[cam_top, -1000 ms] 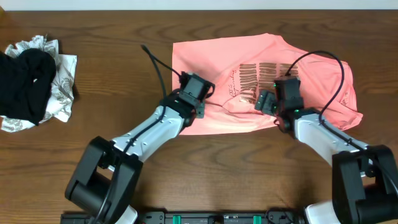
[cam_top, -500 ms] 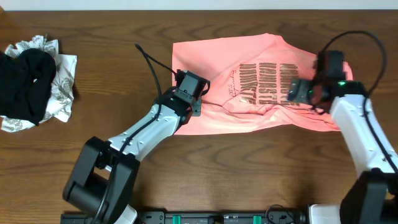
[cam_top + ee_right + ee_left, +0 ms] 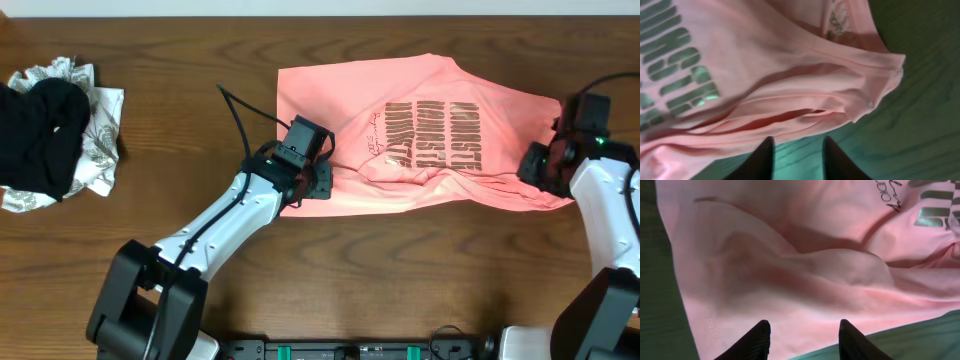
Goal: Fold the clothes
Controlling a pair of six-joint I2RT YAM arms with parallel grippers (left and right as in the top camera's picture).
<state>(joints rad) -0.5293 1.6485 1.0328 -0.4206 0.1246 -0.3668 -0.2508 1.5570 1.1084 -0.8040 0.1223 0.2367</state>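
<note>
Since a second ago, the right arm has swung off the chest lettering (image 3: 445, 135) out to the shirt's right edge, while the left arm has barely shifted. We see the salmon-pink T-shirt (image 3: 420, 100) lying rumpled, print up, on the wooden table (image 3: 400, 270). The right gripper (image 3: 796, 147) hovers at the bunched edge with its fingers narrowly apart and nothing pinched. The left gripper (image 3: 802, 330) sits over the lower left hem, fingers apart and empty. We judge the fabric light, soft and floppy. It will sag and drag, so hems and corners are the best places to pinch.

Jaws stand apart over the rumpled pink T-shirt (image 3: 805, 270).
</note>
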